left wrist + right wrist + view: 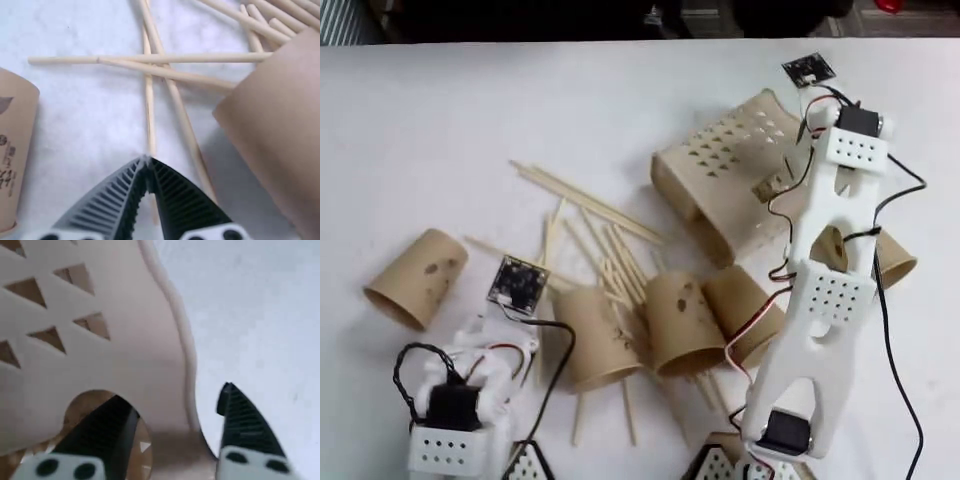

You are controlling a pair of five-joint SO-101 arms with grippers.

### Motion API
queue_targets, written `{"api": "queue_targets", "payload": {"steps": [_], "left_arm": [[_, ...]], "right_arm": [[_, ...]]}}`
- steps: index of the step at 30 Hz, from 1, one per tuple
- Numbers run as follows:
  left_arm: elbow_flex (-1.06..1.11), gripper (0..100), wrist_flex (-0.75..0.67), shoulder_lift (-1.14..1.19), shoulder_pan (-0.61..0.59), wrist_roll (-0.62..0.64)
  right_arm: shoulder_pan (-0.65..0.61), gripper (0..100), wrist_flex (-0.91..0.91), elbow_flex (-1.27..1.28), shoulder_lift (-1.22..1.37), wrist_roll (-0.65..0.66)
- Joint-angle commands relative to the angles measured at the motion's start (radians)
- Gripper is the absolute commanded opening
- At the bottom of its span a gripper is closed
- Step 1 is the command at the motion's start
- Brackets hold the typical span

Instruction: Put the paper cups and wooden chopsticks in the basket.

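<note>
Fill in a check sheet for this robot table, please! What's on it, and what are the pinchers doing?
Surface: white table.
Job's things: the tan basket with triangle cut-outs lies on its side. Several brown paper cups lie tipped over. The pale wooden chopsticks are scattered, some under cups.
Clutter: nothing seen.
Grippers: the left gripper is shut, with its tips over a chopstick. The right gripper is open, with one finger on each side of the basket's wall.
Cables: black cables hang along both arms.
Surroundings: dark space past the table's far edge.
</note>
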Motion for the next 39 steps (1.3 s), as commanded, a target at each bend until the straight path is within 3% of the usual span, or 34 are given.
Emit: {"api": "queue_targets", "payload": {"steps": [1,4,11,20,29,35,39], "left_arm": [[-0.005,3,0.005,-0.004,-0.005,-0.008],[-0.005,3,0.005,-0.004,-0.005,-0.008],[-0.005,3,0.005,-0.004,-0.005,-0.008],[-0.005,3,0.005,-0.004,-0.005,-0.008],[-0.005,3,0.005,-0.004,-0.005,-0.008],[-0.005,3,0.005,-0.004,-0.005,-0.008],[-0.005,3,0.005,-0.004,-0.005,-0.008]], "right_arm": [[-0.025,7.3,0.044,-0.120,-0.016,0.032],[-0.031,2.8,0.093,-0.207,-0.019,0.043],[-0.073,2.3,0.214,-0.384,-0.013,0.097],[-0.150,2.3,0.223,-0.612,-0.012,0.098],[-0.225,2.3,0.097,-0.614,-0.056,0.098],[-0.288,2.3,0.228,-0.614,-0.077,0.100],[-0.341,2.6,0.280,-0.612,-0.105,0.178]]}}
